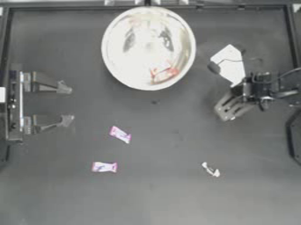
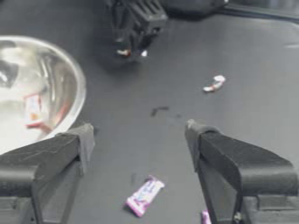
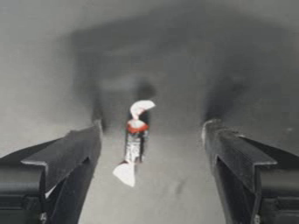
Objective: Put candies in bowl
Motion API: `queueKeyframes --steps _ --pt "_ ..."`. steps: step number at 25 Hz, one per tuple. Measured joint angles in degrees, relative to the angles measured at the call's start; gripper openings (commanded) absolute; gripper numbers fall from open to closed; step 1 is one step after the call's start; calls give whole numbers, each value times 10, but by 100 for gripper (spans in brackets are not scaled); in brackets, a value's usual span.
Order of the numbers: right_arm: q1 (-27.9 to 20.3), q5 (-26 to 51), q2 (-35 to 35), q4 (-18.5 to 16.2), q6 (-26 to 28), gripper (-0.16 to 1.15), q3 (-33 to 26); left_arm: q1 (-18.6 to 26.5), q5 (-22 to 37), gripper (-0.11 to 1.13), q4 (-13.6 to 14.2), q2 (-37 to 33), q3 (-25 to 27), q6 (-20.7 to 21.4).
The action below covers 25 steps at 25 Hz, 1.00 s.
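Your right gripper (image 3: 151, 131) hangs just right of the bowl (image 1: 115, 33), jaws spread wide around a twisted candy (image 3: 135, 142) on the table (image 1: 164, 197). One red candy (image 1: 163, 72) lies inside the bowl. Your left gripper (image 1: 68, 104) waits wide open at the left edge.

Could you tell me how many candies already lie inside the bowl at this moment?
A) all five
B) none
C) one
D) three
C: the top view shows a single red-and-white candy in the bowl, while two purple ones and a whitish one lie on the table, and another sits between the open jaws of the right gripper.
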Motion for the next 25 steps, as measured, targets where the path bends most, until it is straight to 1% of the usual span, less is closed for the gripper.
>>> queueKeyframes --steps 6,12,14,16,21,25 --pt "-1 -10 8 -11 16 98 0 0 0 96 -1 0 0 1" --pt "0 -13 8 -11 18 96 4 0 0 96 -1 0 0 0" --pt "1 -14 8 -11 18 94 6 0 0 96 -1 0 0 0" --pt "4 -15 8 -10 20 87 5 0 0 96 -1 0 0 0" --pt "13 -13 11 -10 21 63 5 0 0 96 -1 0 0 0" --pt "18 -12 12 -11 21 54 4 0 0 96 -1 0 1 0"
